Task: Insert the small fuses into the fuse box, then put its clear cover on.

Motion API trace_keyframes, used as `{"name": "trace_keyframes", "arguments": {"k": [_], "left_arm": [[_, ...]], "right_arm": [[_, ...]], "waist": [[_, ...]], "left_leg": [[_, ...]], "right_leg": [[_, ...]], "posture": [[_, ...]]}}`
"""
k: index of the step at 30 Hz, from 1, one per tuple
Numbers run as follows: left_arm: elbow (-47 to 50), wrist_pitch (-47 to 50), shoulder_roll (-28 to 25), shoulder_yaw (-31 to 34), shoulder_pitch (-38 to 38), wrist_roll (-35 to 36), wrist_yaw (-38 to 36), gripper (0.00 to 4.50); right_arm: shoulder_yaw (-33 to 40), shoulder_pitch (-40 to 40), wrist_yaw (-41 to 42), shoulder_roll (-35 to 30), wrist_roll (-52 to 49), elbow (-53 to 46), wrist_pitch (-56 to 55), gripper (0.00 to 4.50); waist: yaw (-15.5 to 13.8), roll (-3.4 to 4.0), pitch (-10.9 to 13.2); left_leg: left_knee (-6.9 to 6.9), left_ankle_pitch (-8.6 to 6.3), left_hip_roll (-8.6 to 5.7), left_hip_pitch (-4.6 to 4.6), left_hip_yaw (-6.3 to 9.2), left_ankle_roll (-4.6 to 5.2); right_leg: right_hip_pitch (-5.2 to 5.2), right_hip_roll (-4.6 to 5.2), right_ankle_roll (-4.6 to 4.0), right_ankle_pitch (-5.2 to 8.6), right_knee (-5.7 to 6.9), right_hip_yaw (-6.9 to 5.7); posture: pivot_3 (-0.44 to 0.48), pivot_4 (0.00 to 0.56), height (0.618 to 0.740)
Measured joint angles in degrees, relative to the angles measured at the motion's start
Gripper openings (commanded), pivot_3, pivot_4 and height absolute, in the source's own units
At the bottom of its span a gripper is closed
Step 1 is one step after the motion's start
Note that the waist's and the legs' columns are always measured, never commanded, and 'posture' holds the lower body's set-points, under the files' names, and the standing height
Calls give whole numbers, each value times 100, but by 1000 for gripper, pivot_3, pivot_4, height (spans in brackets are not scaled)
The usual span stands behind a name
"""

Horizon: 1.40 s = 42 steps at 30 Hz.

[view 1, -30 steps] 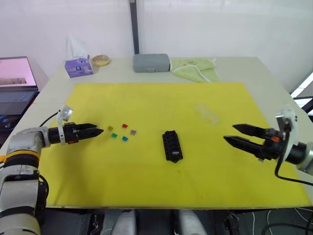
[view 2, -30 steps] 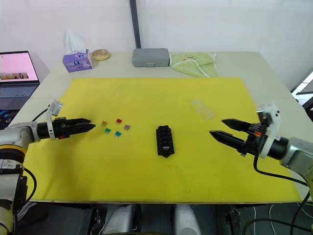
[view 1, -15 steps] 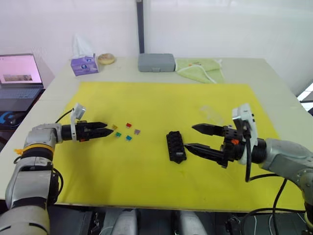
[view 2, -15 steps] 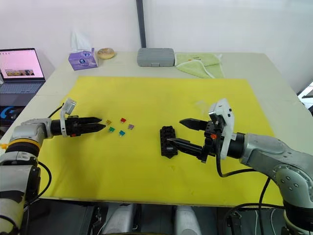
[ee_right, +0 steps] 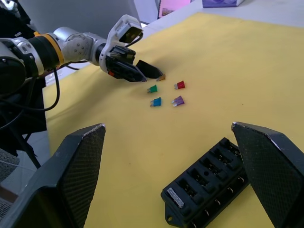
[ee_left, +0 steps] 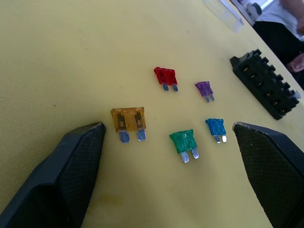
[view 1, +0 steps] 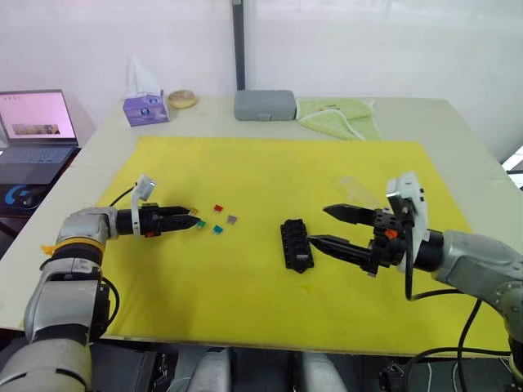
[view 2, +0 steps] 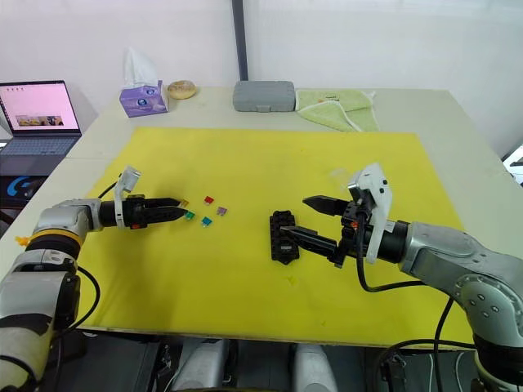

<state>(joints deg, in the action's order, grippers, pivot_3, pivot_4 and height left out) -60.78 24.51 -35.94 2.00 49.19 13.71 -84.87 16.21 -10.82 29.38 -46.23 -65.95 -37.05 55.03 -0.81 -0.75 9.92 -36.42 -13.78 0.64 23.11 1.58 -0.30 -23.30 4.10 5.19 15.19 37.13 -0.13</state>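
The small fuses (ee_left: 164, 111) lie loose in a little cluster on the yellow mat (view 1: 270, 175), none of them in a slot yet: an amber one (ee_left: 128, 119) nearest the left gripper, then green (ee_left: 184, 141), blue (ee_left: 215, 128), red (ee_left: 165, 76) and purple (ee_left: 204, 88). The left gripper (view 1: 186, 221) reaches in low along the mat with its fingers spread wide on either side of the group, the amber fuse just off one tip, which looks like a line-up for a first pick. A short way to the right sits the fuse box (view 1: 295, 244), slots up and empty. The right gripper (view 1: 320, 225) comes in from the right side, jaws wide, its lower finger close against the box's edge, probably to steady the box for insertion. The clear cover (view 1: 357, 190) waits beyond it on the mat, apart from everything. At the back of the bench (view 1: 417, 114) are a grey case (view 1: 264, 104), a green cloth (view 1: 338, 114) and a tissue box (view 1: 145, 108).
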Motion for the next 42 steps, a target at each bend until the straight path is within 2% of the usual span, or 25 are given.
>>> {"name": "trace_keyframes", "arguments": {"k": [7,8,19,24,28,30,31,32,35,37,40,42], "left_arm": [[-176,112,125,112,36,-11,112,242],[-186,126,141,113,36,-9,97,36],[-96,524,60,355,-23,98,33,36],[401,1275,-305,713,-134,509,-95,36],[1636,2365,-465,1283,-278,1317,-17,36],[2344,2847,-482,1655,-390,1761,239,36],[2622,3042,-400,1784,-407,1970,377,36],[3176,3342,-130,2074,-427,2349,694,36],[3999,3733,394,2228,-420,2949,1199,36],[4551,3912,825,2294,-436,3377,1631,36],[4943,3997,1077,2387,-495,3732,2052,0],[5120,4004,1202,2387,-507,3934,2241,0]], "right_arm": [[0,100,-38,-1,53,0,-99,4500],[0,105,-37,-1,61,0,-103,4500],[-23,166,4,-38,263,14,-193,4500],[-7,-13,-545,39,111,200,-44,4500],[-7,-613,-1257,-46,-1771,988,384,4500],[-71,-1028,-1554,-2,-2316,1237,424,4500],[-137,-1261,-1657,106,-2337,1305,381,4500],[-371,-1826,-1870,424,-2261,1511,305,4500],[-832,-2558,-2239,990,-2125,1795,208,4500],[-1044,-3041,-2629,1525,-1969,2315,118,4500],[-1157,-3341,-2840,1872,-1737,2688,84,3588],[-1197,-3476,-2844,2000,-1636,2781,87,2702]], "waist": [[8,-1,1],[10,-1,1],[48,-4,3],[160,-15,9],[178,-17,15],[191,-16,15],[184,-15,14],[187,-15,15],[167,-17,15],[163,-17,15],[167,-16,16],[166,-16,16]], "left_leg": [[-18,-6,0,20,5,9],[-19,-6,0,20,5,10],[-23,-7,2,20,9,11],[-28,-7,21,25,15,11],[-34,-6,39,26,15,11],[-35,-7,54,24,15,11],[-36,-7,53,25,13,11],[-45,-7,62,25,14,11],[-53,-7,62,30,11,11],[-54,-7,54,34,6,10],[-50,-7,50,39,2,11],[-50,-7,50,39,2,11]], "right_leg": [[-5,0,3,1,-3,-5],[-5,0,3,1,-3,-4],[-8,-5,3,1,5,-5],[-16,-23,-2,0,12,-4],[-17,-26,-8,-4,13,-1],[-18,-27,-8,-4,12,5],[-18,-28,-9,-4,13,6],[-18,-34,-12,-8,14,8],[-17,-44,-13,-8,14,5],[-22,-41,-13,-9,15,9],[-32,-42,-13,-9,16,12],[-33,-43,-13,-9,16,12]], "posture": [[0,150,740],[0,150,740],[0,150,740],[0,150,740],[0,150,740],[0,150,740],[0,150,740],[0,150,740],[0,150,740],[0,150,740],[0,150,740],[0,150,740]]}}
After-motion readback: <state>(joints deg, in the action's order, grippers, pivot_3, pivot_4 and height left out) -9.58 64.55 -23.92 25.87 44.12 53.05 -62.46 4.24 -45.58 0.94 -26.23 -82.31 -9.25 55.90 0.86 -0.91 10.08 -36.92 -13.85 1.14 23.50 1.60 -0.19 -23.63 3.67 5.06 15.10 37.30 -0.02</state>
